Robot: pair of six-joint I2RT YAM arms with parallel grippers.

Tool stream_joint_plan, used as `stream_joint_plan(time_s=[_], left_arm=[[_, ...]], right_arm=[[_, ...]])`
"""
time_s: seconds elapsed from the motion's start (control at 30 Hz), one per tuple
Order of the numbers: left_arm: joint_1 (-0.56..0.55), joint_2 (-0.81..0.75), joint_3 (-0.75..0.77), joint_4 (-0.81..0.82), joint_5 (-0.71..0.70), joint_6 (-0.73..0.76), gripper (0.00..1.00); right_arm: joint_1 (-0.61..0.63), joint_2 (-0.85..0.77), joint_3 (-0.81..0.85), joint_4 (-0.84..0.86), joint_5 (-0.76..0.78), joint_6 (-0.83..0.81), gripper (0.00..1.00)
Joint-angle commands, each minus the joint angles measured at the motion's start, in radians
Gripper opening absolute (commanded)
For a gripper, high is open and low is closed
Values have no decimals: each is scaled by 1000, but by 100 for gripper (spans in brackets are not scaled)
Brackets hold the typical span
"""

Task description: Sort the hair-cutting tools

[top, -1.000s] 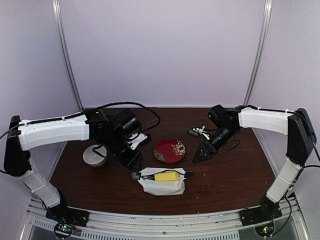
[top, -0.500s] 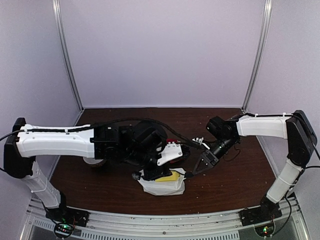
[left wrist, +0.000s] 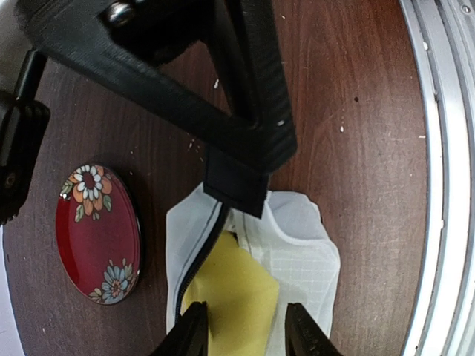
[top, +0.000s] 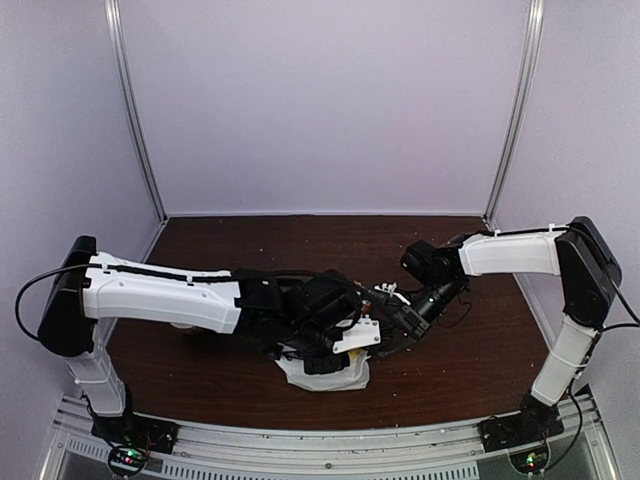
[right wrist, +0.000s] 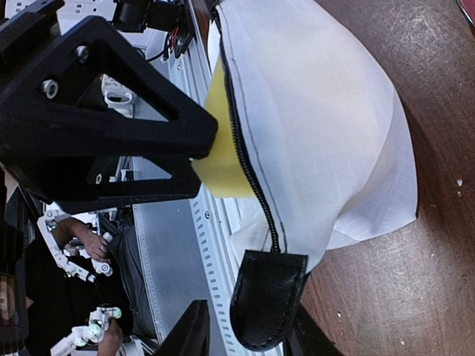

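Note:
The hair-cutting tools are hidden or out of view. A white zip pouch lies unzipped near the front edge, showing yellow inside. My left gripper hovers over the mouth, open, its fingers either side of the yellow with nothing gripped. My right gripper is at the pouch's right end. The black zip tab sits between its fingers; one finger touches it, a gap shows on the other side.
A red patterned plate lies just beyond the pouch, largely covered by my left arm in the top view. The table's metal front rail runs close to the pouch. The two arms nearly meet over the pouch.
My left arm swung right from beside the bowl to above the pouch. My right gripper came down and left to the pouch's end, and its jaws narrowed around the zip tab.

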Motion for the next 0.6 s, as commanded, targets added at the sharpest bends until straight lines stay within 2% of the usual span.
stream_joint_plan(time_s=[0.0, 0.23, 0.4, 0.47, 0.57], left_arm=[[-4, 27, 31, 34, -42, 23, 36], [-4, 81, 53, 19, -174, 16, 21], [-4, 103, 52, 56, -185, 1, 22], [-5, 119, 60, 53, -192, -9, 18], [-5, 133, 63, 51, -211, -32, 8]], right_arm=[[5, 27, 41, -18, -25, -17, 24], [11, 24, 61, -63, -51, -72, 11], [16, 2, 52, -58, -37, -76, 5], [16, -3, 52, -62, -32, -80, 0], [16, -20, 59, -82, -23, -101, 0]])
